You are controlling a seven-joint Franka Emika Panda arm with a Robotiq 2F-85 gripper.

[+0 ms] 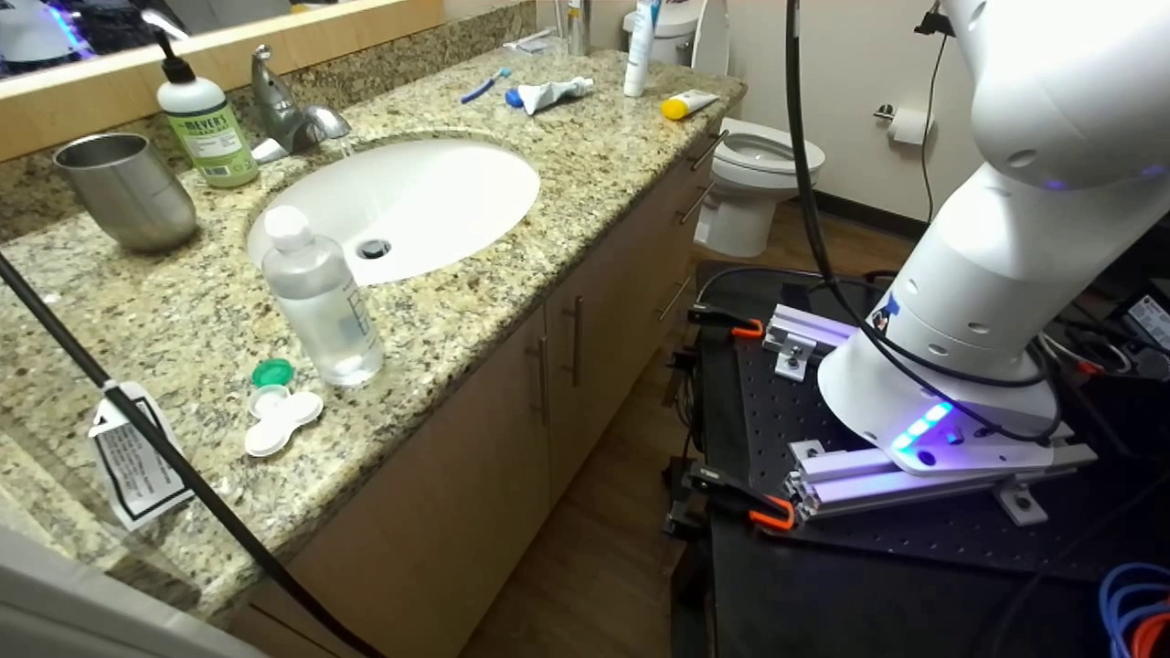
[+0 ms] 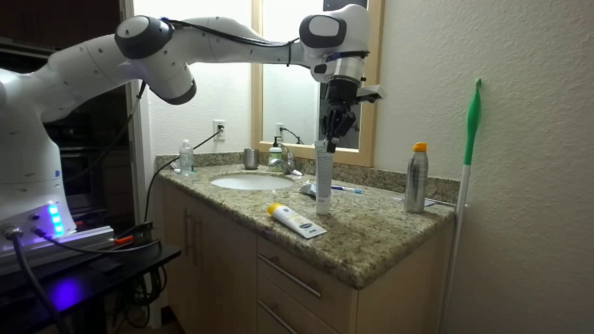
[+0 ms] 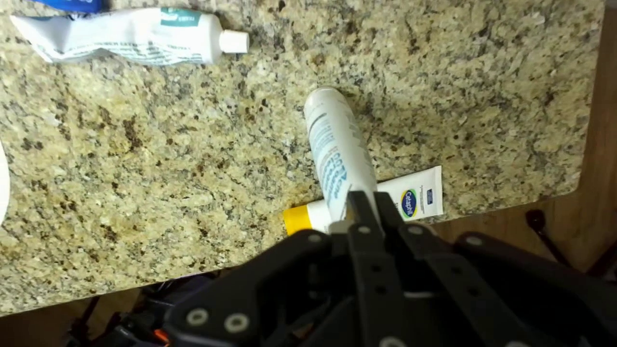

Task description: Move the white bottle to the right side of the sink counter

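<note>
The white bottle (image 1: pixel 641 50) is a tall, slim white tube, standing about upright on or just above the sink counter (image 2: pixel 366 241), past the basin; I cannot tell whether its base touches. It also shows in the other frames, in an exterior view (image 2: pixel 323 185) and in the wrist view (image 3: pixel 335 144), where blue print is visible. My gripper (image 2: pixel 331 146) points down at its top end. In the wrist view the fingers (image 3: pixel 368 200) are nearly together with the tube's upper end between them, so they appear shut on it. The fingers hide part of that end.
A yellow-capped tube (image 3: pixel 419 193) lies beside the white bottle near the front edge. A toothpaste tube (image 3: pixel 140 36) and toothbrush (image 1: pixel 484 86) lie behind. A silver bottle (image 2: pixel 416 181) stands at the back corner. The basin (image 1: pixel 430 201), clear bottle (image 1: pixel 324 311) and cup (image 1: pixel 132 192) are farther along.
</note>
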